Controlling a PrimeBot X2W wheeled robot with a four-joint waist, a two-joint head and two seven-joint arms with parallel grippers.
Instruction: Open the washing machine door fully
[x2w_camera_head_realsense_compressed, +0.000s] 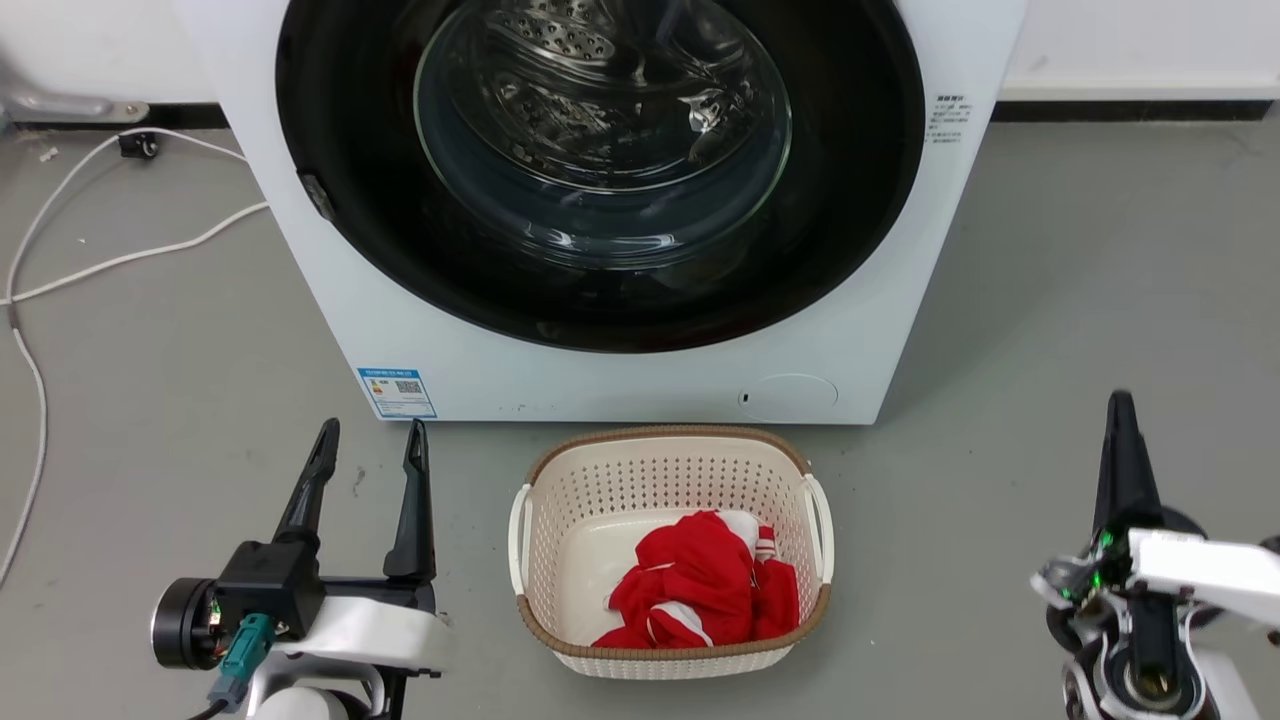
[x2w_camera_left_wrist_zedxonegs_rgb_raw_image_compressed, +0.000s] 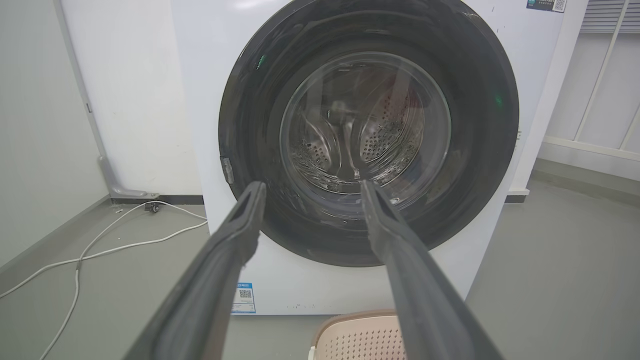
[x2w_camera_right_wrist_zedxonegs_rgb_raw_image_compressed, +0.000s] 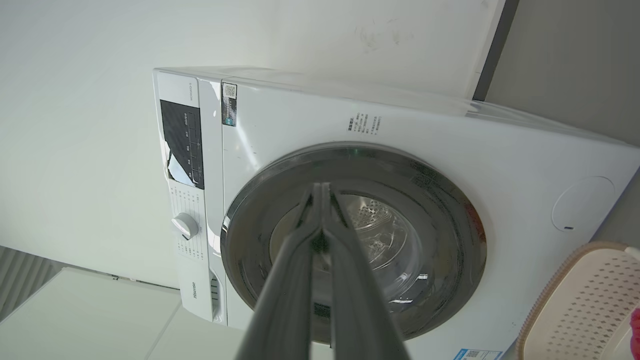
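The washing machine door (x2w_camera_head_realsense_compressed: 860, 200) is a large round glossy black disc with a bulging clear glass window, lying flat and closed against the white machine (x2w_camera_head_realsense_compressed: 620, 385). It also shows in the left wrist view as door (x2w_camera_left_wrist_zedxonegs_rgb_raw_image_compressed: 480, 130) and in the right wrist view as door (x2w_camera_right_wrist_zedxonegs_rgb_raw_image_compressed: 445, 240). A small grey latch tab (x2w_camera_head_realsense_compressed: 317, 196) sits on its left rim. My left gripper (x2w_camera_head_realsense_compressed: 370, 432) hovers low at the front left, open and empty, well short of the door. My right gripper (x2w_camera_head_realsense_compressed: 1120, 400) is at the lower right, its fingers pressed together, holding nothing.
A cream laundry basket (x2w_camera_head_realsense_compressed: 560, 480) with red and white clothes (x2w_camera_head_realsense_compressed: 700, 585) stands on the grey floor just before the machine, between my arms. White cables (x2w_camera_head_realsense_compressed: 120, 255) trail over the floor at the left. A white wall runs behind.
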